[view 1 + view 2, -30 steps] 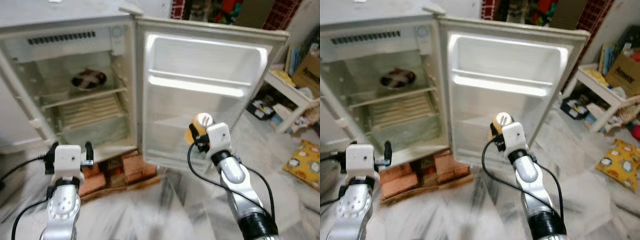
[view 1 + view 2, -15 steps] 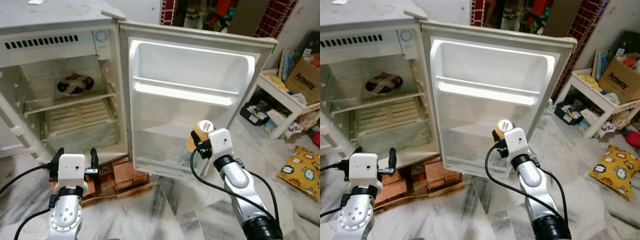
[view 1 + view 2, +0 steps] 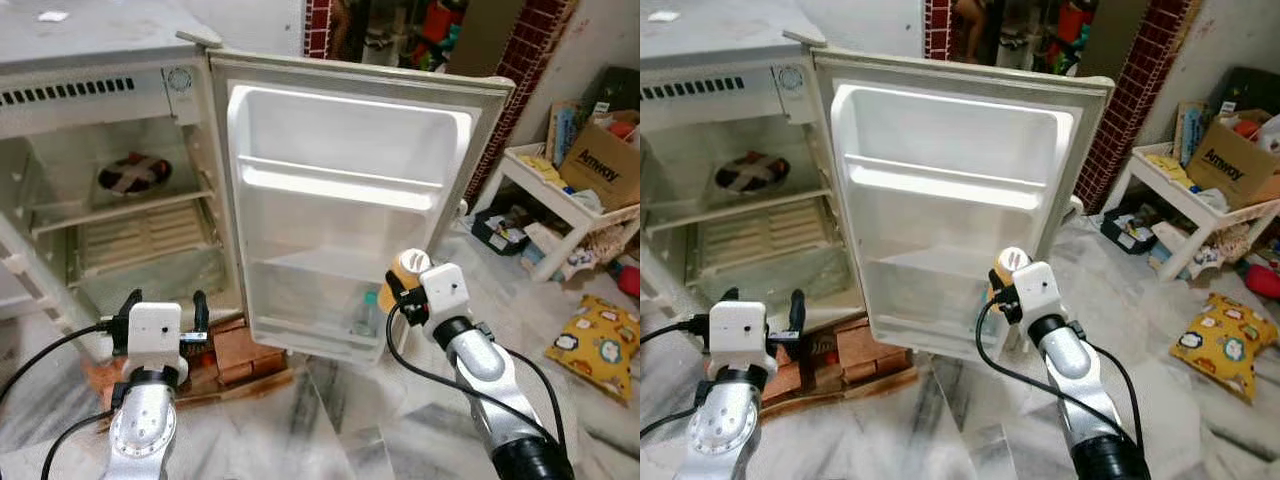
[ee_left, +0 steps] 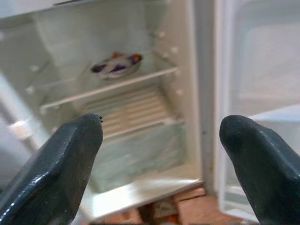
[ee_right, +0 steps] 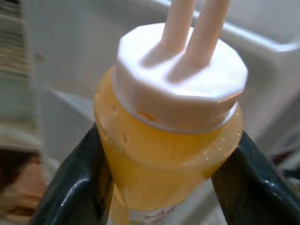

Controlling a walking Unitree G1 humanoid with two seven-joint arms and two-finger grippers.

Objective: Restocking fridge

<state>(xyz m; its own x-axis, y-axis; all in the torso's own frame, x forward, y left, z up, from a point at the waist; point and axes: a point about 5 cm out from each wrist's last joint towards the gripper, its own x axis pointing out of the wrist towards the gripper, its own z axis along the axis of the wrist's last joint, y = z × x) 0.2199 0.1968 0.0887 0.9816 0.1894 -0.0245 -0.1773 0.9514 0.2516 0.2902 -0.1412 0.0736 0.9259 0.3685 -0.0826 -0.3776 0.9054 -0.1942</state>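
Holding an orange juice bottle (image 3: 408,272) in my right gripper (image 3: 400,290), fingers clamped on either side of its body just below the white cap (image 5: 180,79). In the left eye view the bottle sits right of centre, in front of the lower part of the open fridge door (image 3: 350,200). Its long axis runs roughly across the gripper's reach, cap end pointing up. Right wrist view confirms it: cap faces the camera, yellow-orange body pinched between both black fingers (image 5: 75,187).

My left gripper (image 3: 160,315) is low in the lower left of the frame, fingers spread apart and holding nothing, aimed at the fridge (image 3: 100,150) interior. Left wrist view looks between the two fingers straight into the cabinet.

Inside the cabinet, upper left of the frame: a bowl (image 3: 134,173) covered with crossed strips rests on the clear shelf (image 3: 120,212). Below it, a slatted tray over a clear drawer.

Door liner has an upper shelf rail and a lower bin; a small clear bottle (image 3: 366,315) stands upright in the lower bin, just left of my held bottle. Fridge stands on red bricks (image 3: 240,350). Marble floor (image 3: 330,430) underneath. At right of frame: a white low table (image 3: 560,195), a cardboard box (image 3: 603,150), and a yellow cushion (image 3: 598,338) on the floor.
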